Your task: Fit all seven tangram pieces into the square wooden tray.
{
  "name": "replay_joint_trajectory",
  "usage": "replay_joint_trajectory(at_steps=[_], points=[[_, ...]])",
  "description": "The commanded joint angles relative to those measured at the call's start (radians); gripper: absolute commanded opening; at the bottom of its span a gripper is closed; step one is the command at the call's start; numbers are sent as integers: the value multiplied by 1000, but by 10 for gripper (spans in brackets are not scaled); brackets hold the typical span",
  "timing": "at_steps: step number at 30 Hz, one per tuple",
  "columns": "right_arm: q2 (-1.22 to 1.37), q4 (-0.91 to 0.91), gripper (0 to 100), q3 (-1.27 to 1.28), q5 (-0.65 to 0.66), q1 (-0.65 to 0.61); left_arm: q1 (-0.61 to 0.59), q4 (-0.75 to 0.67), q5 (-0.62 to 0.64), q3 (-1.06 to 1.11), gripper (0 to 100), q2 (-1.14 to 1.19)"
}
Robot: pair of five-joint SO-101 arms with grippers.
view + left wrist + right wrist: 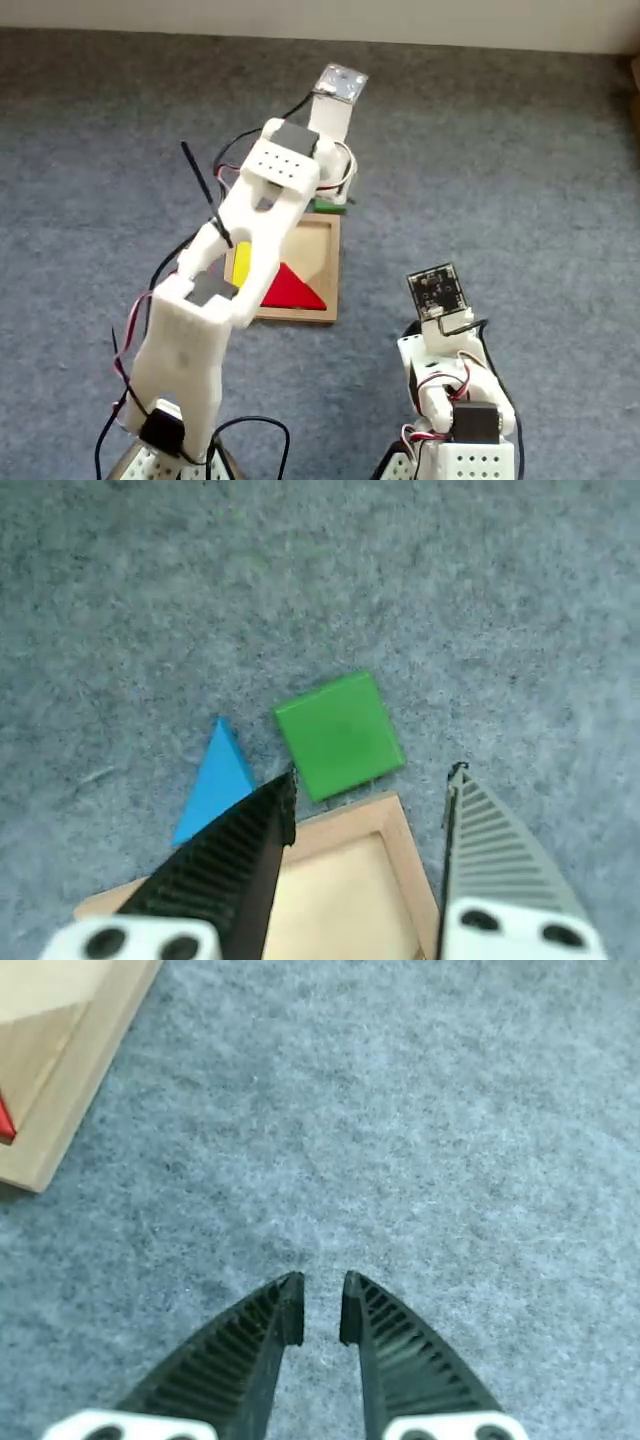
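Grey-blue short-pile carpet (540, 180) covers the whole surface, with the same speckled texture and lighter flecks from left to right and near to far. A pale strip (300, 20), off-white, runs along the far edge; could be a wall base or bare floor, can't tell which. Light is soft and even, and shadows are faint and sit close under whatever stands on the carpet.

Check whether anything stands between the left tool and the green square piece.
Nothing visible does. The open left tool hangs over the wooden tray at its corner, and the green square lies on the carpet just past the rim, ahead of the fingertips. The blue triangle lies off to one side.
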Motion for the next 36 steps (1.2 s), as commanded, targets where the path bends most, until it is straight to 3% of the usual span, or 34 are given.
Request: replay_joint_trajectory(at_steps=[1, 12, 25, 36], points=[[-16, -18, 77, 116, 12, 21, -7, 94, 12, -196, 249, 48], [-16, -16, 77, 116, 12, 21, -7, 203, 12, -409, 245, 182], [-16, -16, 77, 116, 12, 21, -21, 318, 3, -415, 245, 174], [-16, -16, 77, 116, 12, 21, -67, 285, -44, -440, 245, 214]])
